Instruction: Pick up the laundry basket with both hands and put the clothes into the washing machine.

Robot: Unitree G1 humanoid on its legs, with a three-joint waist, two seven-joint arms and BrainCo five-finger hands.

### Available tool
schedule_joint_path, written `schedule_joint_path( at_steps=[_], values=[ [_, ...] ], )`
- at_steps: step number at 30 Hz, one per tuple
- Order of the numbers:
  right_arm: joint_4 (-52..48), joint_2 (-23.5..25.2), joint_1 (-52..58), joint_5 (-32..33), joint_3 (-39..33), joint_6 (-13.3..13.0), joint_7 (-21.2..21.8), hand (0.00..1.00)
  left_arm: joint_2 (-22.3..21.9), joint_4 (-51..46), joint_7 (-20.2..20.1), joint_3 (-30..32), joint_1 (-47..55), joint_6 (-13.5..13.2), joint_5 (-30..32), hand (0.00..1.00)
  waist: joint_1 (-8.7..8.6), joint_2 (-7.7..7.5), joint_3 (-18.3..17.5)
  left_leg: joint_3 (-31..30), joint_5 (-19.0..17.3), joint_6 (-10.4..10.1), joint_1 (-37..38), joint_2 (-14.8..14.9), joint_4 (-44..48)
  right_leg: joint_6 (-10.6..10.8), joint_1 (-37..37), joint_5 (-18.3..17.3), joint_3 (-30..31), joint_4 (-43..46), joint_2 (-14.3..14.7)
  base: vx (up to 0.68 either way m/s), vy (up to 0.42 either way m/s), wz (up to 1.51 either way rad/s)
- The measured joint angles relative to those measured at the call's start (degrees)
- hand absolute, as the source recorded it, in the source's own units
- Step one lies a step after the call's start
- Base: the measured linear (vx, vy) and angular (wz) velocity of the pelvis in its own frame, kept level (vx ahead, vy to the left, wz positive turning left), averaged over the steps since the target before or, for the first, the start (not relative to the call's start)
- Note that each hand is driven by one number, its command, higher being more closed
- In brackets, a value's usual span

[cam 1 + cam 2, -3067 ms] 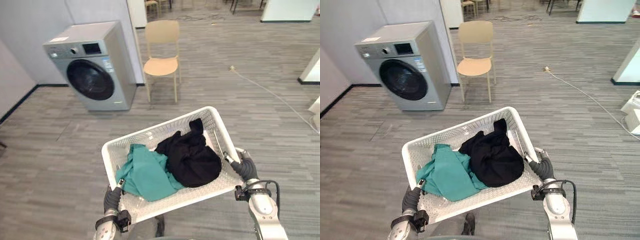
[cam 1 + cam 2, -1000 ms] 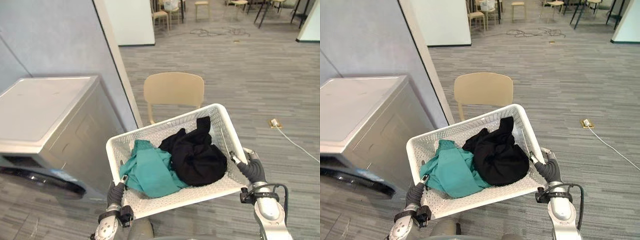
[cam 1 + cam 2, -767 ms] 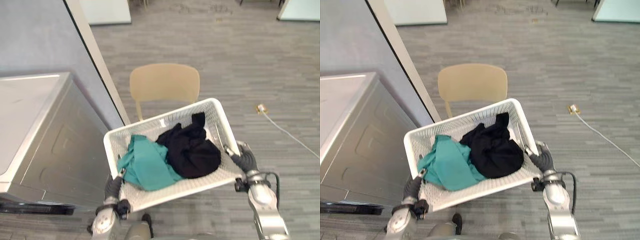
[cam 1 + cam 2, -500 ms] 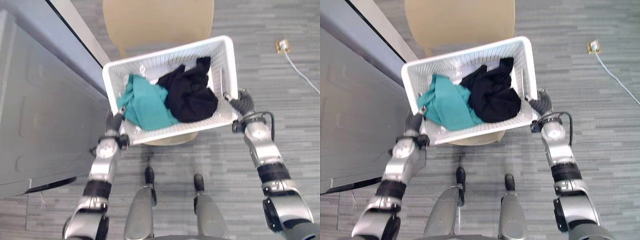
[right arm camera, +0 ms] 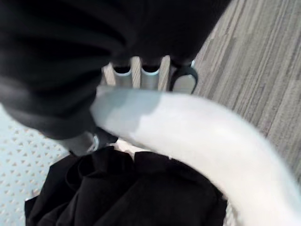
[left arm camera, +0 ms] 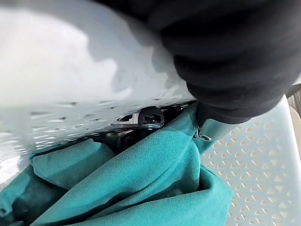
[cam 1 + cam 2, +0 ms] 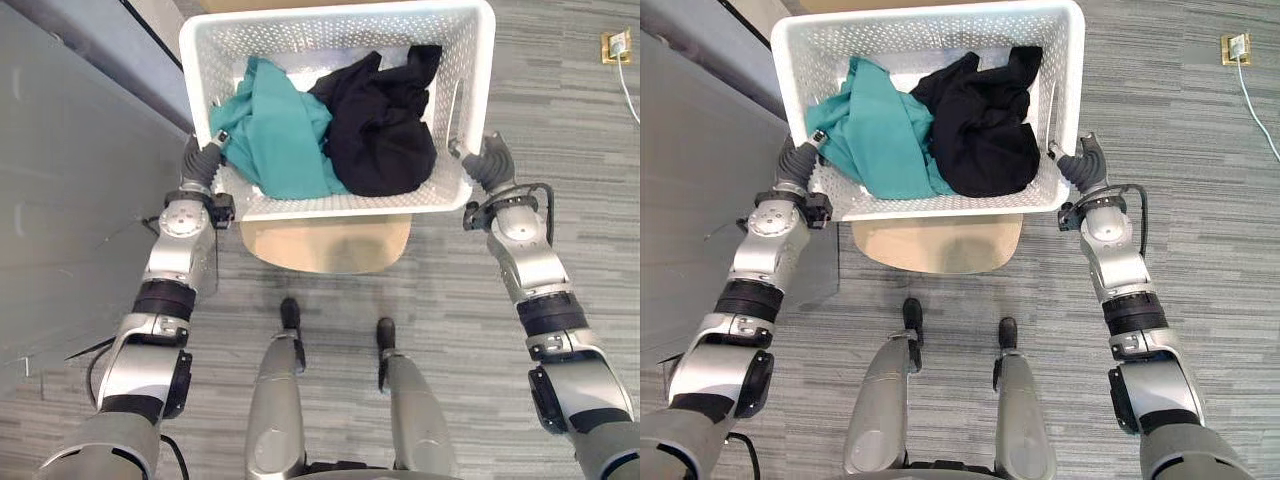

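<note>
The laundry basket (image 7: 340,205) hangs above a tan chair seat (image 7: 325,245). The left robot hand (image 7: 203,165) and the right robot hand (image 7: 487,165) are each clamped on the rim at one end. A teal garment (image 7: 275,130) and a black garment (image 7: 380,120) lie inside. The right wrist view shows fingers (image 5: 141,77) curled under the rim, hidden from the head views. The left wrist view shows the thumb (image 6: 207,127) hooked inside against the teal garment. The washing machine (image 7: 60,180) stands just beside the basket's left end, with open floor (image 7: 560,120) on the right.

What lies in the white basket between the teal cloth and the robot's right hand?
A crumpled black garment, then the side wall of the white perforated plastic laundry basket, gripped by the right hand, in the left eye view.
</note>
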Motion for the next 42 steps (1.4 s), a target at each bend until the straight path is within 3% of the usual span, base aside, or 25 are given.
schedule_joint_path(
  at_steps=[1,4,5,6,7,8,10,14,17,23,30,42],
  values=[
    [0.0,0.2,-0.9,0.0,0.8,0.0,0.1,1.0,0.4,0.3,-0.1,0.9,0.0,0.1,0.0,1.0,0.2,0.56,0.4,0.1,0.1,-0.1,-1.7,1.8,2.0,-0.2,-0.2,0.1,-0.2,-0.5,1.4,0.1,-0.132,-0.08],
    [-1.0,0.5,1.2,0.0,1.3,0.0,0.2,1.0,-0.1,1.7,-0.7,1.5,1.0,0.4,0.2,1.0,0.05,0.59,0.8,-0.3,0.1,-0.1,-1.9,3.3,2.9,-0.2,1.1,0.1,-1.1,-0.5,2.7,0.08,-0.061,0.08],
    [-1.0,1.1,2.3,-0.1,1.1,0.2,0.1,1.0,-0.9,1.6,-0.8,1.5,2.3,0.4,0.7,1.0,0.08,0.51,0.8,-0.4,0.4,-0.4,-3.9,3.9,8.0,-0.4,2.3,0.0,-0.8,-0.5,2.6,0.1,0.096,0.21],
    [-1.1,2.1,3.2,-0.2,0.7,0.1,-0.2,1.0,-1.1,1.5,-0.8,1.5,3.1,0.3,1.0,1.0,-0.2,0.11,1.0,-0.3,-2.2,0.5,-5.4,3.5,6.5,-0.8,2.7,-0.4,-0.8,-0.1,2.1,0.08,0.134,0.2],
    [-1.1,2.4,3.9,-0.2,0.4,0.1,-0.3,1.0,-1.5,1.3,-0.8,1.5,3.4,0.3,1.4,1.0,-0.45,0.12,1.0,-0.2,-1.5,1.2,-4.4,2.6,0.5,-0.5,2.7,-0.8,-1.1,0.3,1.8,0.06,0.139,0.0],
    [-1.2,3.5,6.1,-0.2,-0.7,0.2,-0.3,1.0,-1.8,-0.8,-1.0,1.5,5.1,0.2,2.2,1.0,-0.01,0.1,1.1,0.2,4.4,1.3,-1.9,2.8,-9.1,0.8,2.7,-3.6,-0.8,2.0,1.9,0.02,0.178,0.25],
    [-2.7,7.0,9.6,-0.5,-5.3,-0.2,-1.1,1.0,-3.7,-4.8,-1.6,1.8,7.7,-0.4,4.2,1.0,0.21,-0.87,1.2,1.0,3.7,1.9,-2.6,0.3,-7.5,1.9,2.0,-5.8,-0.8,4.6,-0.9,0.01,0.198,0.28],
    [-3.1,11.1,14.1,-3.1,-3.9,-0.2,-1.0,1.0,-4.8,-5.0,-0.6,3.2,15.3,-0.5,4.4,1.0,0.35,-0.99,1.3,1.5,3.5,2.1,-1.0,0.3,-5.9,1.9,4.0,-6.2,-0.6,4.8,-1.1,-0.02,0.015,-0.05],
    [-4.3,12.7,18.5,-5.3,-4.2,-0.1,-0.9,1.0,-8.0,-5.1,-0.6,4.4,20.2,-0.8,5.3,1.0,0.34,-1.03,1.3,1.8,1.4,3.0,0.8,0.6,-5.9,2.0,5.5,-8.2,-0.7,4.9,-0.9,-0.06,-0.033,-0.08],
    [-1.7,15.5,25.5,-6.5,-4.9,0.0,-0.8,1.0,-12.1,-1.4,-0.6,4.3,25.5,-1.3,9.0,1.0,0.11,-1.12,1.1,1.7,1.9,2.4,4.4,0.6,-7.2,1.9,7.8,-8.3,-0.5,5.8,-0.3,-0.08,-0.026,-0.02],
    [6.0,17.2,25.6,-7.4,-5.4,-0.1,0.1,1.0,-13.1,4.9,-0.6,4.3,24.9,-1.5,11.2,1.0,0.09,-2.15,-1.3,1.4,2.9,2.3,6.6,-0.1,-8.7,1.7,9.4,-8.2,-0.5,5.7,-0.4,-0.02,-0.012,0.02],
    [9.1,17.6,23.0,-7.4,-6.6,0.8,0.1,1.0,-12.8,7.3,-0.6,3.8,22.2,-0.6,11.5,1.0,0.33,-2.22,-3.1,1.7,3.0,2.3,5.9,0.0,-8.6,1.9,9.4,-7.2,-0.4,3.9,-0.4,0.0,0.0,-0.01]
  ],
)
